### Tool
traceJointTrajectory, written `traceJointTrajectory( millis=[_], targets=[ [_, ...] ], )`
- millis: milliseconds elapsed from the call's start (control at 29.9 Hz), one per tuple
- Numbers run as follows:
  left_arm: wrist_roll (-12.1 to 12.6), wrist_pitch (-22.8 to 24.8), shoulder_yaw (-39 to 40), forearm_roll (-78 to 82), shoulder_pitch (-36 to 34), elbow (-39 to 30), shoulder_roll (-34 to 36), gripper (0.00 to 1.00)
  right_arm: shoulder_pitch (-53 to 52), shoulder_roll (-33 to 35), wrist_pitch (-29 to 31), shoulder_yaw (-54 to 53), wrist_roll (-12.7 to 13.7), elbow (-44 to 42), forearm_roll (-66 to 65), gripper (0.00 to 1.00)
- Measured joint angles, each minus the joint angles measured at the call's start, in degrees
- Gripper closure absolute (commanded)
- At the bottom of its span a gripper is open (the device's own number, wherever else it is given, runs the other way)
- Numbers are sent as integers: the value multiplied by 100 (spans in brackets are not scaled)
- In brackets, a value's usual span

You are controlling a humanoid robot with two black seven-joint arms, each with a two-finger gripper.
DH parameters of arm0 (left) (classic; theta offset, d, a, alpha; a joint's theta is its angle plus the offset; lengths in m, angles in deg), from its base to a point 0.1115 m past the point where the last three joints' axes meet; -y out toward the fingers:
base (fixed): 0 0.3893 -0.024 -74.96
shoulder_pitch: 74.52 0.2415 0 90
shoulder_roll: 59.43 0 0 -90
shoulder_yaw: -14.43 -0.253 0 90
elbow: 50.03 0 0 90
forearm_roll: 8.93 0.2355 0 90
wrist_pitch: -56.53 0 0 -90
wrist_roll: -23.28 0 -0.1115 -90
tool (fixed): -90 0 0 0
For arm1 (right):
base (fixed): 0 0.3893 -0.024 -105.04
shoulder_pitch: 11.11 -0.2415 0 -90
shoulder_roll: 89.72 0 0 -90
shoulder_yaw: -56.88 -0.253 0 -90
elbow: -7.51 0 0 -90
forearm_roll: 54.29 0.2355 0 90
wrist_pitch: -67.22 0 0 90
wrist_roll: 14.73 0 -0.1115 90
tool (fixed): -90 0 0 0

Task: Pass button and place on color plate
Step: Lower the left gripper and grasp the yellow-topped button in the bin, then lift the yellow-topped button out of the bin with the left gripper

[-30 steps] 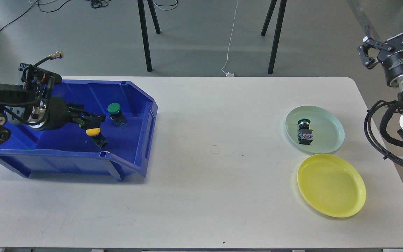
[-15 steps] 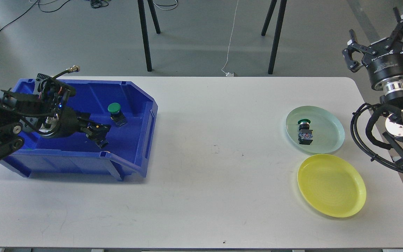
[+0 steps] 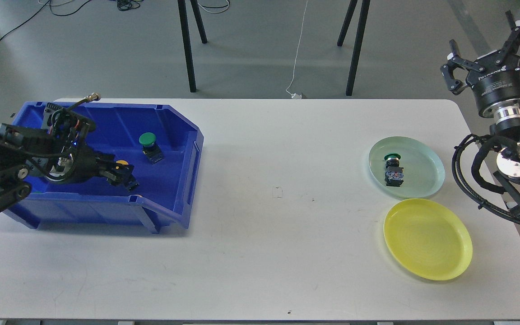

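White table [image 3: 260, 253] carries a blue bin [image 3: 169, 135] at its left end and two plates at its right, the handover distance explaining two arms. The pale green plate [image 3: 422, 155] already holds a green button [image 3: 393, 169]; the yellow plate [image 3: 427, 239] is bare, evidently awaiting its match. Left gripper [image 3: 122, 174] is down in the bin at the yellow button [image 3: 122, 163]; whether its fingers clamp it, I cannot tell. A second green button [image 3: 148, 143] lies just beside. Right gripper [image 3: 490, 56] hangs off-table, fingers spread, holding nothing.
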Motion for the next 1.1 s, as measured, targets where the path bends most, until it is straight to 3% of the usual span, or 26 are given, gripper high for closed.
traceJointTrajectory(
  millis=[167,368,769,870,1104],
  targets=[
    [0,0,-57,3,11,66,-32,46,-4,0,0,-3,-3,0,0,5],
    [-2,0,-59,3,5,111,-35,66,-4,0,0,-4,-4,-4,0,5],
    [-92,0,-3,-45,-109,83,-30,71,-12,13,1,-18,-4,-4,-7,5],
    [-233,0,38,-95,-346,28,38,71,-22,57,1,-22,-2,12,-3,5],
    [-883,0,458,-1067,-713,-450,849,70,-52,93,36,-15,19,51,-10,5]
  ],
)
